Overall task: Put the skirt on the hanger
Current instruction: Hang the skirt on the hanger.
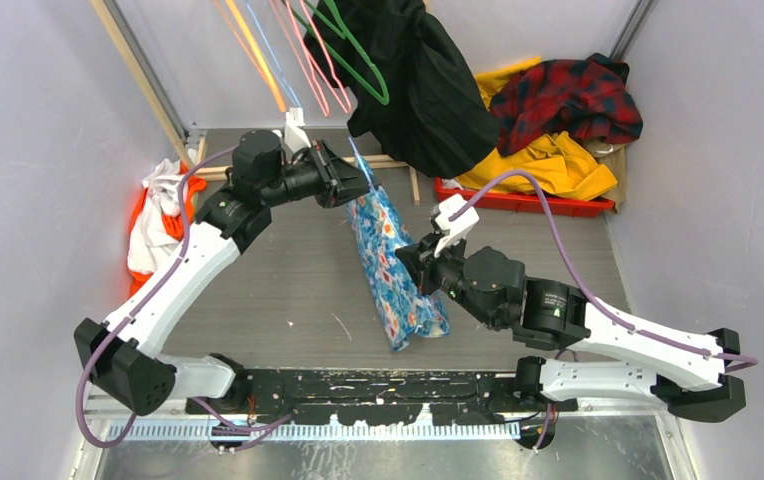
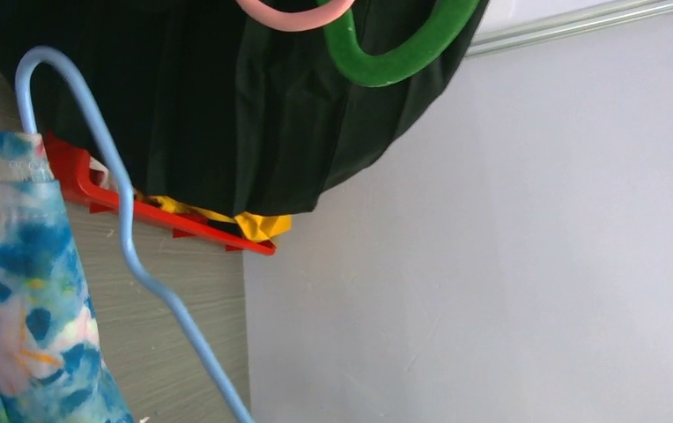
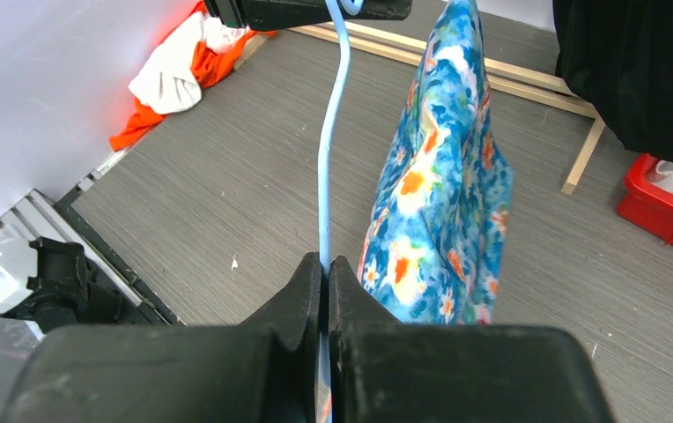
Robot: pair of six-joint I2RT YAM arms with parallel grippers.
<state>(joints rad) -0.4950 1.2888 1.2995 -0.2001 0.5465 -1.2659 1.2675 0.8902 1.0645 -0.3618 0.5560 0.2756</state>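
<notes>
Nearest the right wrist lens, the right tool has its black fingers pressed fully together on the thin light-blue wire of the hanger. At far left a pile of orange and white clothes lies at the edge of the grey worktop. The wire runs up to the left tool; I cannot tell how far that one is open.

Just right of the wire the skirt hangs in a narrow bunched fall from the hanger's upper end, beside the left tool. Further right are a black coat and a red bin.

The skirt looks gathered at one end and not yet spread. To do this well, I would keep the right grip firm and the wire taut. The waistband then wants easing along without loosening its top corner, clear of the coat.

No brand or writing is legible.
</notes>
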